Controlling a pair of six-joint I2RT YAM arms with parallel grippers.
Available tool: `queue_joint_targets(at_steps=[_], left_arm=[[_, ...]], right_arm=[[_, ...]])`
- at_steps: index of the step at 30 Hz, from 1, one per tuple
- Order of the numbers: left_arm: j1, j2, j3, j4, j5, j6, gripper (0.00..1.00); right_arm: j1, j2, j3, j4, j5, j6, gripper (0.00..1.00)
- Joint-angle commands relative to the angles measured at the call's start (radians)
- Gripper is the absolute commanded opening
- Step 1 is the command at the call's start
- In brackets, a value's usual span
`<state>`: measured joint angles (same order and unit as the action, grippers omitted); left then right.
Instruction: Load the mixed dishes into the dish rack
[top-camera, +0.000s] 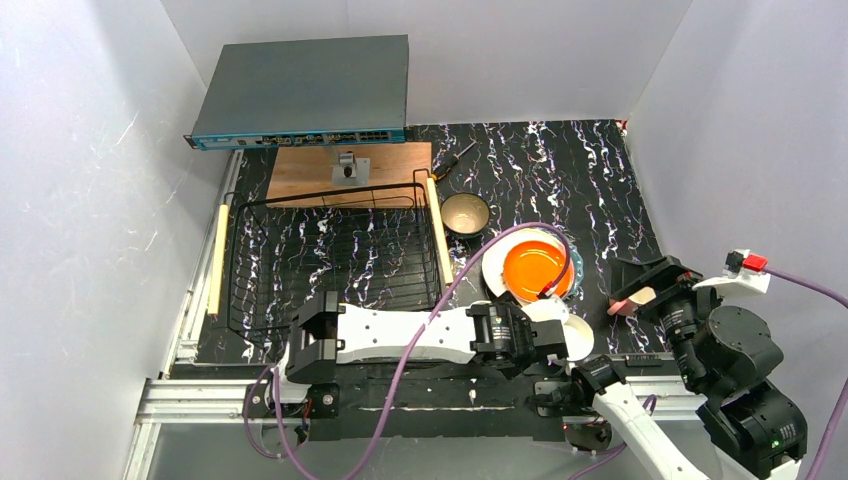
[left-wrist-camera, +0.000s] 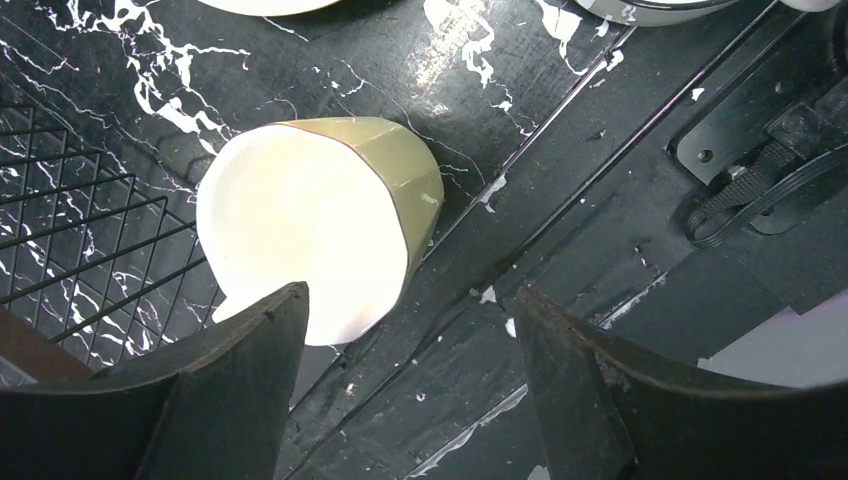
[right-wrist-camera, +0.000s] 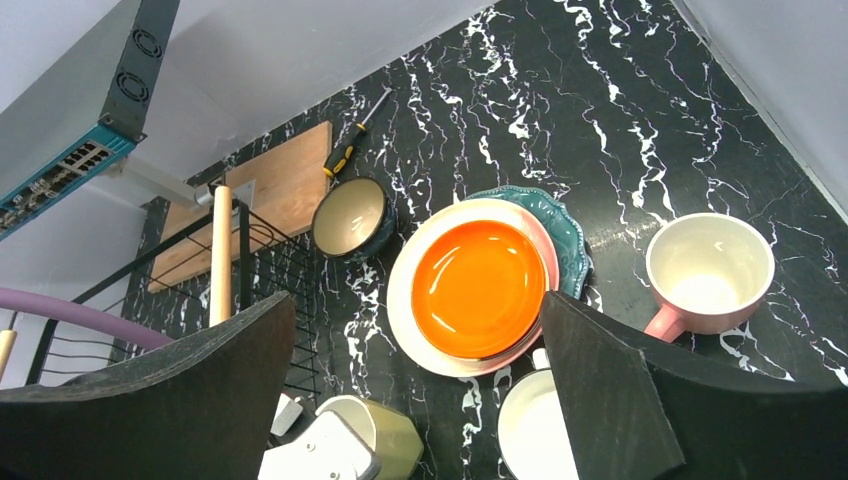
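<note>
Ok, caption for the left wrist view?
Left tool, open, above the yellow-green mug beside the dish rack.

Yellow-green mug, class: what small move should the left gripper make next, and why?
Probably shift the left gripper sideways toward the yellow-green mug before closing. Its jaws stand apart with nothing between them, and the mug sits off beside one finger.

You have the black wire dish rack (top-camera: 330, 255) with every dish to its right. The orange plate (top-camera: 535, 270) tops the cream plate (top-camera: 493, 275) and teal plate (right-wrist-camera: 565, 225). The tan-lined bowl (top-camera: 465, 213) stands by the rack's far right corner. The yellow-green mug (left-wrist-camera: 320, 240) stands upright at the near right corner. The white cup (right-wrist-camera: 530, 435) and pink mug (right-wrist-camera: 708, 272) stand upright farther right.
</note>
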<state>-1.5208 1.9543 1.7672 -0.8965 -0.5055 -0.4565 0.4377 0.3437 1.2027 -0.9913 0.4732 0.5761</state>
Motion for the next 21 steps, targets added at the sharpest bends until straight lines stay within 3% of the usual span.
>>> queue_joint_targets(at_steps=[1,12,21], left_arm=[[-0.003,0.01,0.034,-0.014,-0.037,0.017,0.72],[0.011,0.159,0.17,-0.12,-0.007,0.049,0.62],[0.033,0.184,0.154,-0.109,0.011,0.07,0.52]], right_arm=[[-0.005,-0.024,-0.001,0.053,0.026,0.006,1.0],[-0.003,-0.049,-0.021,0.056,0.032,0.005,1.0],[-0.004,-0.052,-0.02,0.048,0.031,0.001,1.0]])
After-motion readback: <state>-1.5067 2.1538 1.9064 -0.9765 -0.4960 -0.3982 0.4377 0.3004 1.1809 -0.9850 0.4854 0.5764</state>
